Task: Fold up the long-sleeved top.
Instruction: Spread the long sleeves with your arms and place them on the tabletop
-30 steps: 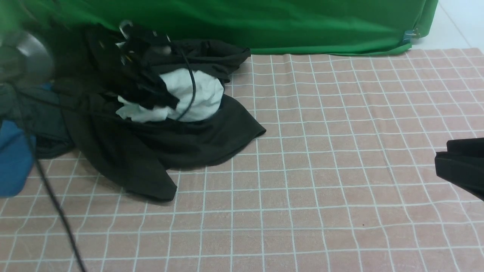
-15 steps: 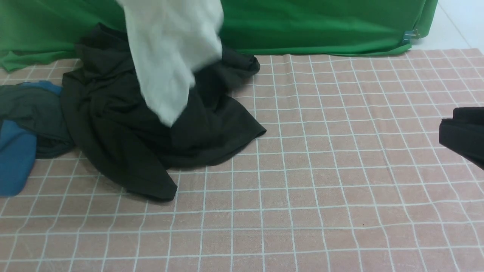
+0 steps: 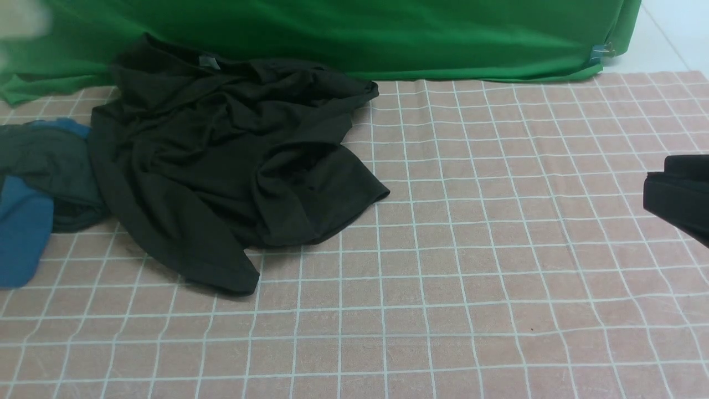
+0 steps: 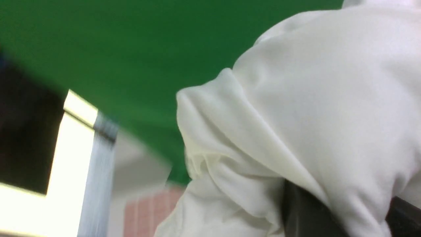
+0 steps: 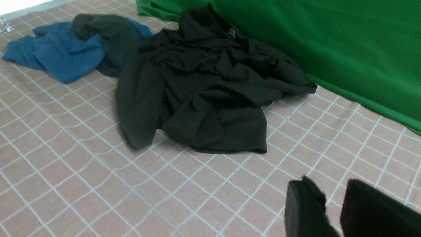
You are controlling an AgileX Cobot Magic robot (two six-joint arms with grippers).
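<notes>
The long-sleeved top (image 3: 221,160) lies crumpled in a black heap at the back left of the checked cloth, fully uncovered, its neck label (image 3: 209,60) towards the green backdrop. It also shows in the right wrist view as the long-sleeved top (image 5: 204,89). My left gripper (image 4: 348,214) is shut on a white garment (image 4: 296,98), held up in the air. In the front view only a white blur (image 3: 19,19) of that garment shows at the top left corner. My right gripper (image 3: 653,177) hovers at the far right, well apart from the top, its fingers (image 5: 302,204) narrowly open with nothing between them.
A dark grey garment with blue parts (image 3: 39,183) lies left of the top, touching it. A green backdrop (image 3: 443,33) hangs along the back edge. The pink checked tablecloth (image 3: 471,249) stretches bare from the top to the right gripper.
The left gripper has lifted the white garment off the black top and carried it up and left, almost out of the front view. The right gripper rose slightly.
</notes>
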